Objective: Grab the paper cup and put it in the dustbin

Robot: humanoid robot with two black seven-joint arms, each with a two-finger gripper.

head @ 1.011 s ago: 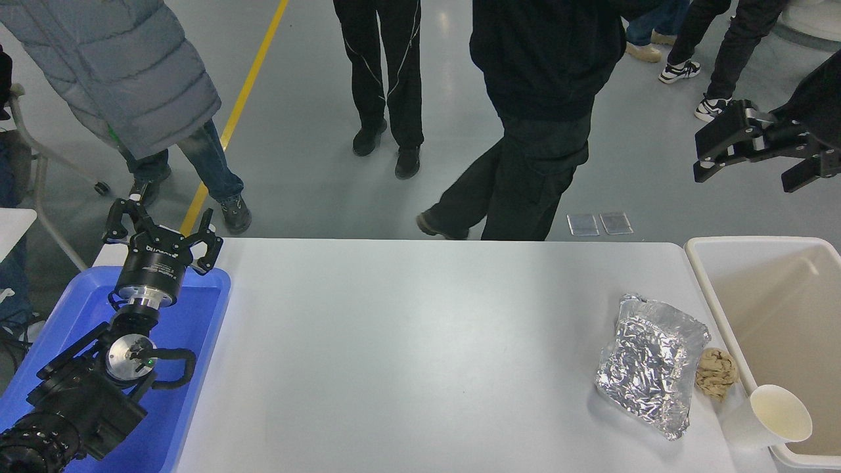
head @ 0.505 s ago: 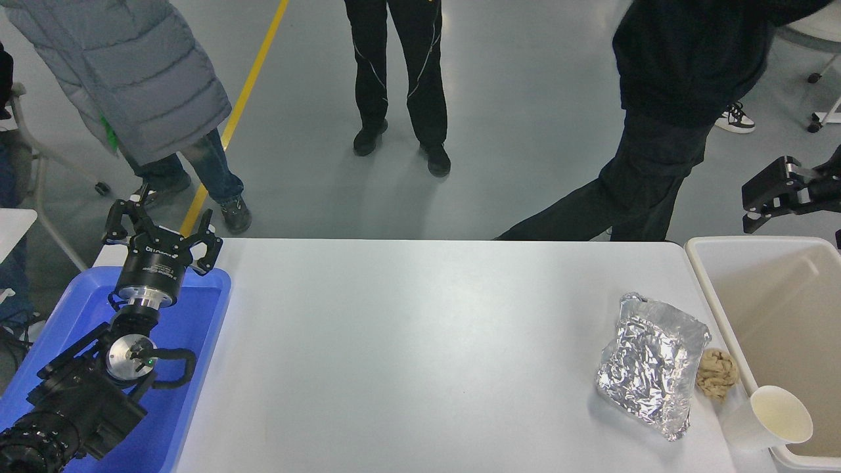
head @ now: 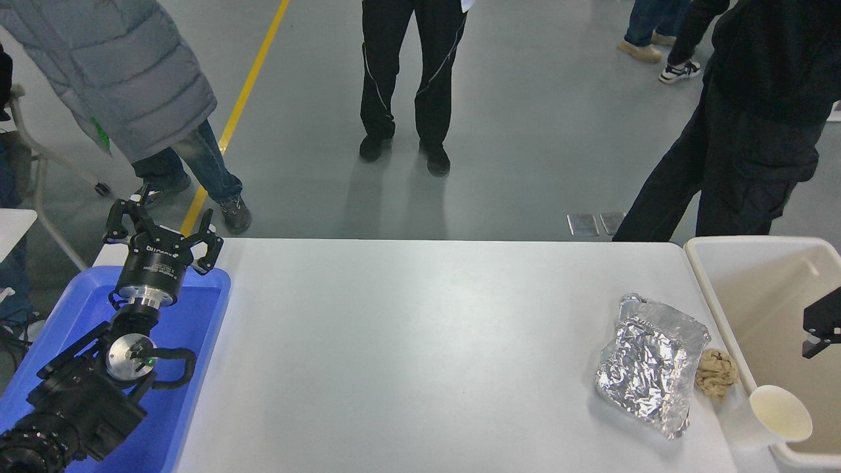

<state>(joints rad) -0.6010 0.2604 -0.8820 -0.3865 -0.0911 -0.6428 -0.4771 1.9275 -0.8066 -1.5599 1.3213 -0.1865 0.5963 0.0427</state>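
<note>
Fingers of the right gripper (head: 821, 322) barely show at the right edge of the frame, over the dustbin (head: 706, 272); whether they are spread or closed cannot be told. Nearest, at the lower right, the paper cup (head: 765, 420) stands upright on the table (head: 420, 355), touching the bin's rim, below and slightly left of those fingers. Its long axis runs up and down, cream mouth facing up. It looks plain white, tapered, undented. The right arm is far nearer; the left gripper (head: 161, 230), fingers spread, sits parked over the blue tray (head: 197, 341) at the left.
</note>
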